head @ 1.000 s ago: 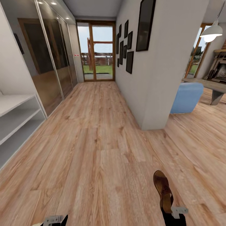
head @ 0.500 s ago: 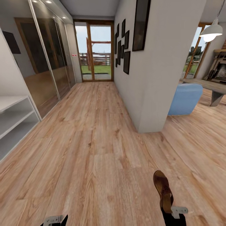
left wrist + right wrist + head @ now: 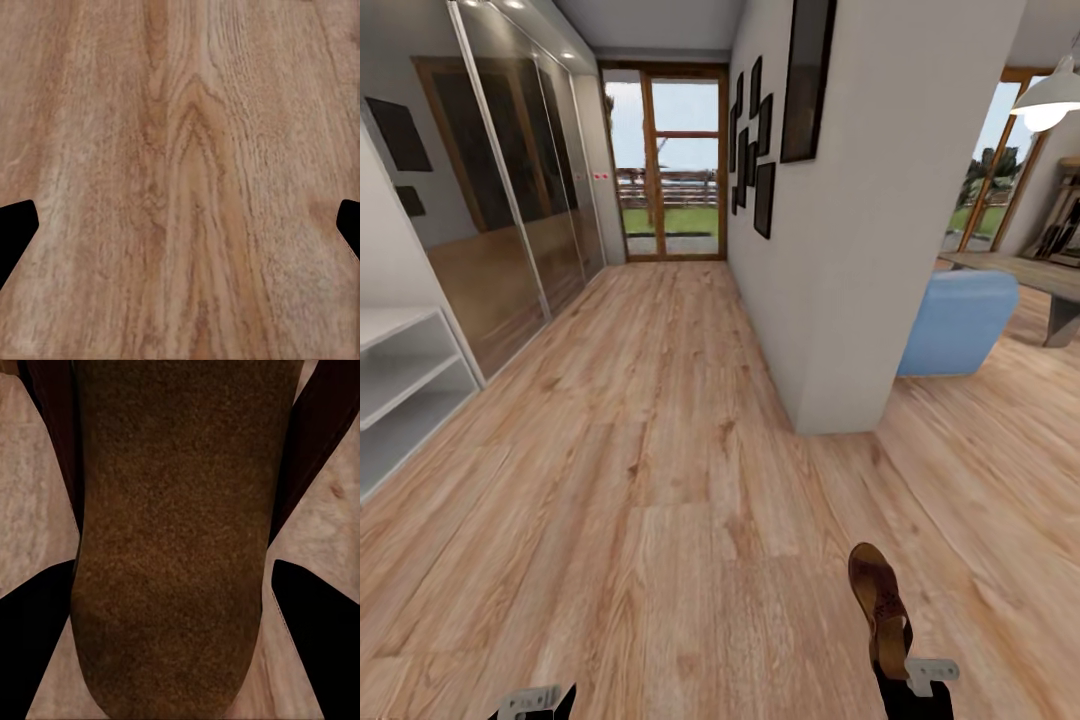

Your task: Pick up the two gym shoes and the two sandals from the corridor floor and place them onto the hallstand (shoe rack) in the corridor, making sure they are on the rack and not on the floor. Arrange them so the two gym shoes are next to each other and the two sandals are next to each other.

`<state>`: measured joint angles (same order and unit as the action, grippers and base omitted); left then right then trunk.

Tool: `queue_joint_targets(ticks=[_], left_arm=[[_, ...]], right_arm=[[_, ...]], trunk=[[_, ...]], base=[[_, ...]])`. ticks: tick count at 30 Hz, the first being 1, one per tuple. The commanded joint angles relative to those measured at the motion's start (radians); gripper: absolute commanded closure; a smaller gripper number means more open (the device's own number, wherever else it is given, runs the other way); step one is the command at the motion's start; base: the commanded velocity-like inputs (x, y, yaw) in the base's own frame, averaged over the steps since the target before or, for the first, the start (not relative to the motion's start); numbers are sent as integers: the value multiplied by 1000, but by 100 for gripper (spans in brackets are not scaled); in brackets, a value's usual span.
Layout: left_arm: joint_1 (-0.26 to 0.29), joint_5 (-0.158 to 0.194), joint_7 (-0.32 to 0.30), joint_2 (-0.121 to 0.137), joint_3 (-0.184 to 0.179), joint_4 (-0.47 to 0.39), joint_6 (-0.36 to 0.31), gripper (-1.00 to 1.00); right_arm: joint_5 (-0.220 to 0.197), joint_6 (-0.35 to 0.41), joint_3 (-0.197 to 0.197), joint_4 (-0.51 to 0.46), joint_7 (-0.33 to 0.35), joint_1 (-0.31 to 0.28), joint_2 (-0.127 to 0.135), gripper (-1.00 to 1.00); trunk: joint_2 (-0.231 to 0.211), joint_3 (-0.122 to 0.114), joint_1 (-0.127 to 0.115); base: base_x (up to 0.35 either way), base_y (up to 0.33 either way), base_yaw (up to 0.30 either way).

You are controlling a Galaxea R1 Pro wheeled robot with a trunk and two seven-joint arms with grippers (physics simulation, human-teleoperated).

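One dark brown sandal (image 3: 878, 600) hangs over the corridor floor (image 3: 660, 480) at the lower right of the head view, toe pointing away from me. My right gripper (image 3: 900, 668) is shut on its heel end. In the right wrist view the sandal's brown underside (image 3: 172, 510) sits between the two black fingers (image 3: 37, 637). My left gripper (image 3: 535, 702) peeks in at the bottom left; in its wrist view its fingertips (image 3: 15, 232) stand wide apart over bare planks, so it is open and holds nothing. The gym shoes are out of view.
A pale low unit with two open shelf levels (image 3: 400, 380) stands at the left edge; I cannot tell whether it is the hallstand. Mirrored wardrobe doors (image 3: 510, 200) line the left wall. A white wall corner (image 3: 840, 300) juts in on the right, a blue seat (image 3: 955, 320) behind it. A glass door (image 3: 670, 160) ends the corridor.
The whole picture has shifted: the shelf unit has slid toward the left edge and the wall corner sits nearer, so the camera moved. The sandal and both grippers keep their places in the picture.
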<state>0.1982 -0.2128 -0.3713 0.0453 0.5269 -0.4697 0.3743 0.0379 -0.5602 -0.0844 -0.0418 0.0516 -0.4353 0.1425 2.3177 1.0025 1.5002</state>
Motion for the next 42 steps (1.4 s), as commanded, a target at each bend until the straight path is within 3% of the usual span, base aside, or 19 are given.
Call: queue_joint_targets(ticks=[1,32,42], left_arm=[[1,-10,-6,-1,8,0,5,-100],[1,-10,-6,0,8,0,5,-100],[1,-10,-6,0,8,0,5,-100]], right_arm=[[4,-3,-9,0,5,0,0,100],[4,-3,-9,0,5,0,0,100],[4,-4,-9,0,5,0,0,100]], trunk=[[0,1,0],[0,1,0],[0,1,0]], base=[[196,-221,243],[232,-214,271],[82,-37,276]])
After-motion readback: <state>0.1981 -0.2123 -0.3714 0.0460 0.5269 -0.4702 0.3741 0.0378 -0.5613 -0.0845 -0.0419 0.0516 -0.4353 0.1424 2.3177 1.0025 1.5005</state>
